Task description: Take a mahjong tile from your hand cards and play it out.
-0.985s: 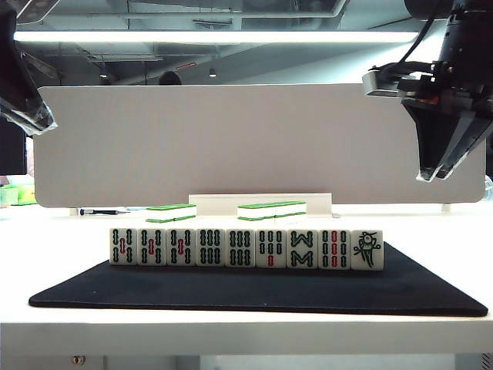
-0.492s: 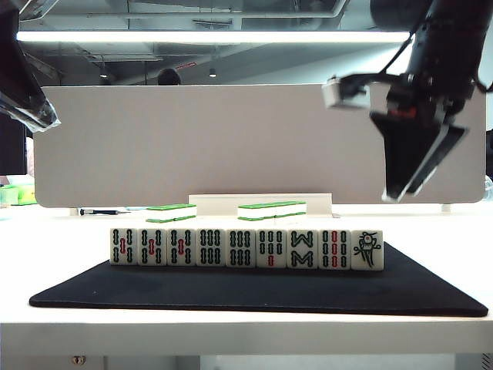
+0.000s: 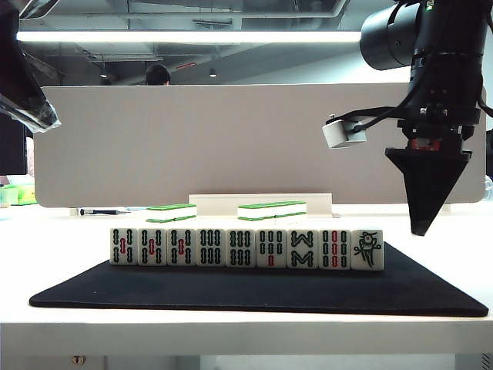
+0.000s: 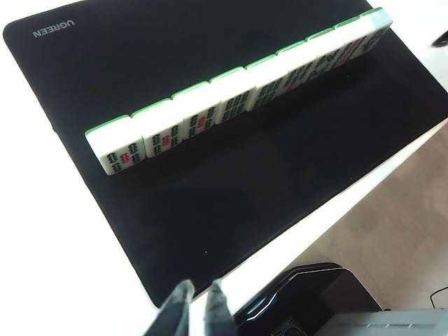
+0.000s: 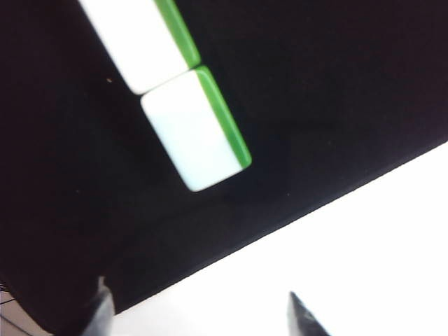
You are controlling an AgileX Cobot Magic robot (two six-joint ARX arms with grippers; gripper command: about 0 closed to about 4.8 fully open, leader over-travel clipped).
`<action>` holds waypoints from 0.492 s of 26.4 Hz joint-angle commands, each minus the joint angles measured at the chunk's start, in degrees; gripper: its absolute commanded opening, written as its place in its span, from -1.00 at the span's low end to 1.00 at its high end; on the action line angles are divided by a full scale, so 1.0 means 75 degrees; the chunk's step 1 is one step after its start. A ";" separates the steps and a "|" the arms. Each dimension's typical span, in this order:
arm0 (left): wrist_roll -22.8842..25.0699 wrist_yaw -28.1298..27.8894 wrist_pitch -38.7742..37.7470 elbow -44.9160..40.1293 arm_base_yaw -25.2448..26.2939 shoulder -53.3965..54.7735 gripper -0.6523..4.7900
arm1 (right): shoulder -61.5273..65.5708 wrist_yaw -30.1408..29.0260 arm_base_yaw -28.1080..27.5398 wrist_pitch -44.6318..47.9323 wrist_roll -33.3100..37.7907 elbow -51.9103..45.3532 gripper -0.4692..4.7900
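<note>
Progress: the task looks to be at its beginning; nothing is played out yet, and all tiles stand in their row.
Bird tile: the small white rectangular mahjong tile with a dark green bird figure and a touch of red [image 3: 367, 249] stands upright at the right end of the row, touching its neighbour. In the right wrist view its white top and green back [image 5: 197, 127] are seen from above, with nothing gripping it.
Hand cards: the row of small white upright tiles with green, red and black bamboo marks [image 3: 246, 248] stands on the black rectangular mat [image 3: 254, 293], which lies on the white counter [image 3: 246, 335].
Right hand: the black two-finger right hand [image 3: 426, 202] hangs above and a little to the right of the bird tile, pointing down, not touching it. Its fingers stand apart and hold nothing.
Left hand: the left hand [image 4: 198, 308] is high at the left edge of the exterior view, far from the row. Its fingertips are close together with a narrow gap, and it holds nothing.
What is left: I judge that grasping the bird tile, lifting it and placing it out are all still to do.
Count, hand cards: nine tiles, one of them the bird tile.
Count, other tiles: flat green-backed white tiles [image 3: 171, 212] lie behind the mat in two groups; I cannot count them surely.
</note>
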 commanded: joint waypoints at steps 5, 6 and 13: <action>0.0009 0.0000 0.0055 0.0044 0.0003 0.0003 -0.65 | -0.0023 0.0073 0.0146 0.0539 -0.0297 0.0047 0.60; 0.0009 0.0000 0.0055 0.0044 0.0003 0.0003 -0.65 | -0.0023 0.0102 0.0172 0.0621 -0.0332 0.0050 0.60; 0.0012 0.0000 0.0052 0.0044 0.0003 0.0003 -0.65 | 0.0181 0.0219 0.0332 0.0685 -0.0495 0.0067 0.60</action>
